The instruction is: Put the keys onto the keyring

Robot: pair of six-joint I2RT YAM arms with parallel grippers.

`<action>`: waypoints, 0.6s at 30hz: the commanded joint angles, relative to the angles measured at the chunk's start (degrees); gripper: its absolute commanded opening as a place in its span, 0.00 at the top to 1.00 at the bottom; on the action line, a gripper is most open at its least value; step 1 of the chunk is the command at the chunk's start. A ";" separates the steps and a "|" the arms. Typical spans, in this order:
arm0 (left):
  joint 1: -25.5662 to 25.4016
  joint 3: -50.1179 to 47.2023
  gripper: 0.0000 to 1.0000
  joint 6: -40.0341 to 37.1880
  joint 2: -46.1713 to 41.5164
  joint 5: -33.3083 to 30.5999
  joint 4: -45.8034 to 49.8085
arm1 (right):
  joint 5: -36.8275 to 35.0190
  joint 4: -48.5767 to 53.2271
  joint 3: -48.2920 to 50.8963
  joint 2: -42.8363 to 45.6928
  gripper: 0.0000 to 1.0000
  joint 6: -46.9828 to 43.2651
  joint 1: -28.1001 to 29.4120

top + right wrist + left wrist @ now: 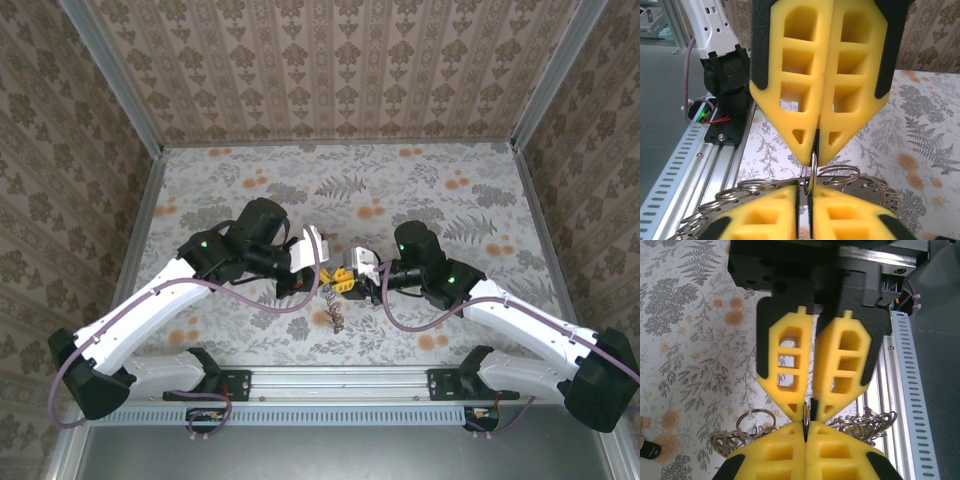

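Observation:
My two grippers meet tip to tip above the middle of the table, left gripper (333, 279) facing right gripper (352, 282). The keyring (867, 186) is a flat grey metal hoop hung with several small split rings (753, 416). It hangs between the tips and trails down toward the table (336, 314). The left gripper (810, 412) is shut on its thin metal edge. The right gripper (814, 156) is partly open around a small silver split ring threaded on the hoop. A small black thing (648, 450) on the cloth may be a key. No other key is clear to me.
The table wears a floral cloth with orange flower prints (372, 211). A slotted aluminium rail (340, 380) with the arm bases runs along the near edge, just below the grippers. Patterned walls (340, 60) close in the back and sides.

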State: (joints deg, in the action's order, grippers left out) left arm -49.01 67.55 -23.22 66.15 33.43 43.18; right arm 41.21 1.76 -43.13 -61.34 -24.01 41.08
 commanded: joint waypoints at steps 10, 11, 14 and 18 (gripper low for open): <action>0.71 -1.06 1.00 -0.46 -0.32 1.33 -2.87 | 2.01 -1.19 -0.28 1.73 0.78 -0.18 -0.70; 0.76 -1.19 1.00 -0.34 -0.32 1.45 -3.17 | 2.37 -1.28 -0.37 1.38 0.78 -0.05 -0.67; 0.76 -1.13 1.00 -0.25 -0.26 1.81 -3.31 | 2.66 -1.38 -0.55 0.45 0.78 0.08 -0.69; 0.80 -1.15 1.00 -0.22 -0.30 1.90 -3.26 | 3.00 -2.73 -0.67 -0.24 0.79 0.88 -0.65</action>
State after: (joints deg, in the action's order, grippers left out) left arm -48.64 66.37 -23.20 66.15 33.45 41.95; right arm 41.52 1.28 -43.11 -60.84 -23.86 40.71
